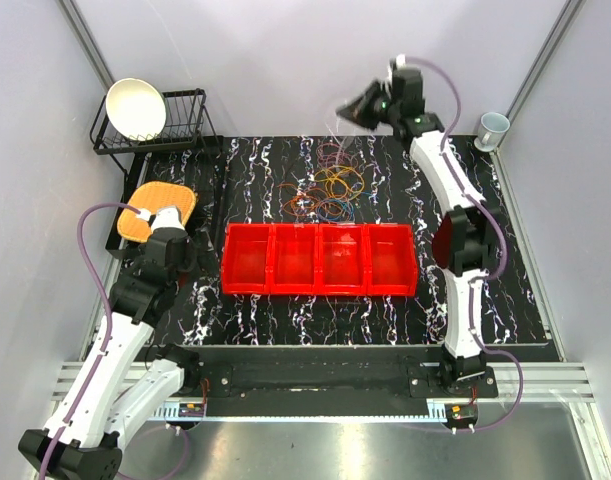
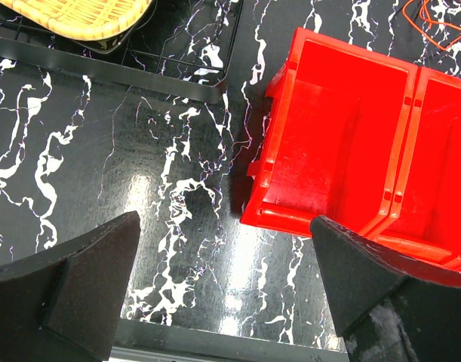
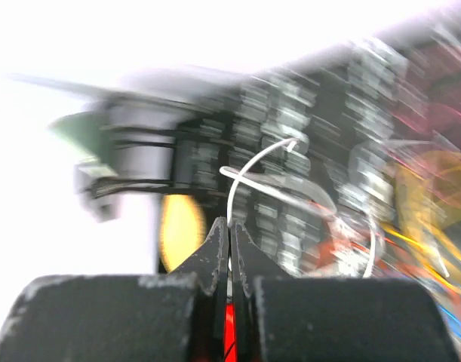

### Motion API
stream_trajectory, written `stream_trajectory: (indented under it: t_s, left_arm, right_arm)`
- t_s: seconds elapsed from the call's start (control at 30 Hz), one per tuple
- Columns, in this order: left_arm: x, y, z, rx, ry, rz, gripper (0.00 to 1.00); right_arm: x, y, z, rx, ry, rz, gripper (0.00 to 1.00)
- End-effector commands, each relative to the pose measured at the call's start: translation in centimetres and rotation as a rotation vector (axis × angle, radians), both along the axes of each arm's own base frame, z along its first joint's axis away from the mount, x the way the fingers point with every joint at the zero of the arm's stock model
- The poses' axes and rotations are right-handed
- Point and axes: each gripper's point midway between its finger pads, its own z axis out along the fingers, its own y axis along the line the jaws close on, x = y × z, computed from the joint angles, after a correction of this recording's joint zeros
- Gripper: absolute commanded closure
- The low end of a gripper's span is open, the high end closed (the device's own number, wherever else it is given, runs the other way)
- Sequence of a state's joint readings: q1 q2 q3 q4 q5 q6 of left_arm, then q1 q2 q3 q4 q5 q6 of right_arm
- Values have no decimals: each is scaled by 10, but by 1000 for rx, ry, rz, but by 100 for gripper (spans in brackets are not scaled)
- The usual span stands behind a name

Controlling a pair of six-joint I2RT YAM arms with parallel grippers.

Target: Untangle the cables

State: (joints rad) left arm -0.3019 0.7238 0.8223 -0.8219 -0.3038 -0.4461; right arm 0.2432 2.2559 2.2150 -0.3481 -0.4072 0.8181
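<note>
Here the right fingers [image 3: 211, 260] pinch a white cable [image 3: 241, 175], while the left fingers [image 2: 72, 286] gape wide

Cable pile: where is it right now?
Top view: the cable pile lies mid-table on the black mat, just behind the row of red bins, below and left of the raised right gripper.

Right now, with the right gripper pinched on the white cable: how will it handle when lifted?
Probably springy, not limp: the white cable stands in a curved loop above the shut right gripper. Likely very light, being so thin. It may drag neighbours: the cable pile looks interlaced, and the blurred wrist view hides its tail.
</note>
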Motion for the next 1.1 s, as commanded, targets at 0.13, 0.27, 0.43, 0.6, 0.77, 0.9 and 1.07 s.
stream_trajectory:
  t_s: [0.13, 0.27, 0.43, 0.6, 0.77, 0.9, 1.07]
  left_arm:
    - [6, -4, 12, -19, -53, -15, 1]
    - [6, -16, 19, -54, -85, -84, 1]
    - [16, -41, 39, -142, -136, -179, 1]
    - [39, -78, 80, -220, -241, -314, 6]
    - [61, -116, 141, -244, -385, -446, 9]
    - [84, -142, 170, -266, -455, -502, 9]
    - [105, -168, 214, -302, -569, -570, 9]
  right_arm:
    - [-89, 39, 197, 76, -499, 206, 100]
    - [-98, 43, 189, 99, -463, 241, 100]
    - [-120, 49, 187, 122, -447, 290, 100]
    - [-147, 51, 179, 116, -426, 350, 100]
    - [-175, 44, 170, 102, -395, 363, 100]
    - [-191, 34, 168, 68, -384, 359, 100]
    - [-210, 26, 167, 42, -369, 353, 100]
